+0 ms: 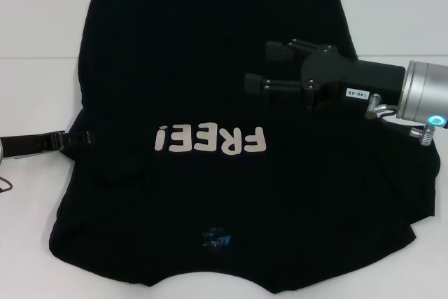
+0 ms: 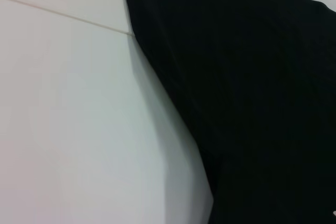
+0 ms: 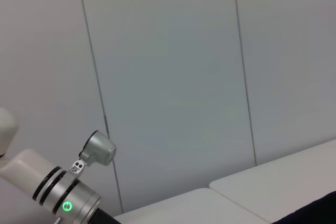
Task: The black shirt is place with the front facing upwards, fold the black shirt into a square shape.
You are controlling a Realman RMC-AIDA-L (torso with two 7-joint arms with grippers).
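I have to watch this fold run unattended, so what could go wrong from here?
The left hand sits at the black shirt's edge, where cloth looks bunched; a pull from there could drag the whole shirt askew rather than fold it. The right hand, open above the shirt, may pinch too little or several layers if it comes down. The collar end still has table showing beyond it but could slip off.

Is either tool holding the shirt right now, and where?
The right tool is open above the black shirt, holding nothing. The left tool sits at its left edge; a grip cannot be told.
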